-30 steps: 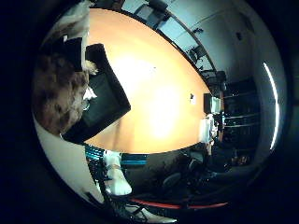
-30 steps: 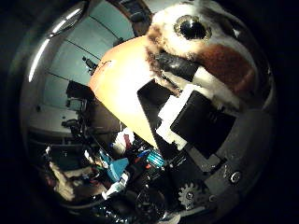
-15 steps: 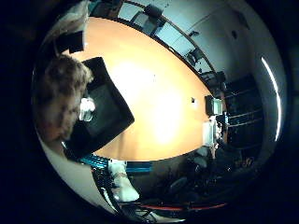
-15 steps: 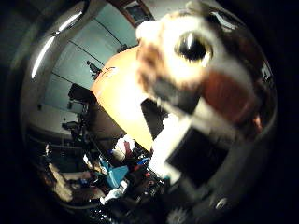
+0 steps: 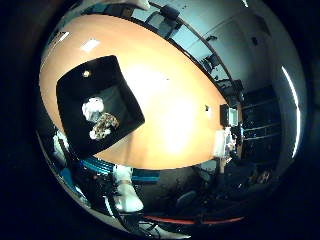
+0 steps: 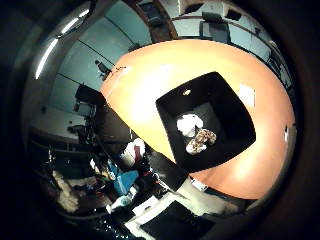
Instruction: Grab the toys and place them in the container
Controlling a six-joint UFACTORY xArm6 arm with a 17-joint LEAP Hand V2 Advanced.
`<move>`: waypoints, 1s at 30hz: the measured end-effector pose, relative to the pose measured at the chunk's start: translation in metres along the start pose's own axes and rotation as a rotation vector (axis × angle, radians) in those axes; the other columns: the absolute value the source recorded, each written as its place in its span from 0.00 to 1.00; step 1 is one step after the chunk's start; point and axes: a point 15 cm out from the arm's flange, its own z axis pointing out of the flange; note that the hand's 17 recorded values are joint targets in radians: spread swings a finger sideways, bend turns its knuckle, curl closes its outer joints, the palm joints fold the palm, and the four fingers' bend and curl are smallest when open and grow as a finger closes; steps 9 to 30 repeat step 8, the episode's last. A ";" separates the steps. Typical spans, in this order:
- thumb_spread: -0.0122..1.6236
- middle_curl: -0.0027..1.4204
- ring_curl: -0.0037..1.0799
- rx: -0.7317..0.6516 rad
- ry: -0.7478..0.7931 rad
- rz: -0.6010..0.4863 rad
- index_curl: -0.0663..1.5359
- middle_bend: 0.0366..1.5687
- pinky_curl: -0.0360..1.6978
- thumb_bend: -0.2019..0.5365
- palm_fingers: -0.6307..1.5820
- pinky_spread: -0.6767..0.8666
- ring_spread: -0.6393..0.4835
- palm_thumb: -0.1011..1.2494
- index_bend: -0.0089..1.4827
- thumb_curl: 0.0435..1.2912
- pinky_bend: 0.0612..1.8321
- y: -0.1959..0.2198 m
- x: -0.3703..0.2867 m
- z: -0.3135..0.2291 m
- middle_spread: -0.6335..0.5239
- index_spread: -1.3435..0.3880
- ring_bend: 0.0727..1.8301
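Room: office-like space with pale blue-grey walls, long ceiling light strips (image 6: 55, 50) and dark chairs (image 5: 169, 15) lined up along the far edge of the table.
Surface: long orange table (image 5: 170, 115), smooth and glossy, with bright patches of reflected ceiling light; most of its top is bare.
Container: black square container (image 6: 227, 107) with sloping walls, sitting flat on the table near one edge.
Toys: two lie in the bottom of the container, touching or nearly so: a white plush toy (image 6: 189, 124) and, just beside it, a brown-and-white mottled plush toy (image 6: 201, 140).
Table end: a small monitor-like object (image 5: 229, 116) and a pale item (image 5: 220, 144) stand at the far end of the table, well apart from the container.
Floor side: cluttered area below the table edge with dark equipment and something teal (image 6: 125, 181).
Hand: white and black parts of the right hand (image 6: 172, 212) show below the container; it holds nothing, but how far its fingers are open I cannot tell.
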 end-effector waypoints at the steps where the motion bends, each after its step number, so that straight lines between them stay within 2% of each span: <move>1: 0.66 0.24 0.25 0.000 -0.013 -0.003 0.28 0.16 0.27 0.26 0.37 0.75 0.72 0.44 0.14 0.19 0.25 0.005 -0.002 -0.004 0.50 0.50 0.22; 8: 0.68 0.23 0.22 -0.083 -0.039 -0.018 0.27 0.14 0.23 0.25 0.41 0.73 0.71 0.47 0.13 0.19 0.17 0.041 -0.004 0.003 0.48 0.50 0.17; 30: 0.68 0.23 0.22 -0.083 -0.039 -0.018 0.27 0.14 0.23 0.25 0.41 0.73 0.71 0.47 0.13 0.19 0.17 0.041 -0.004 0.003 0.48 0.50 0.17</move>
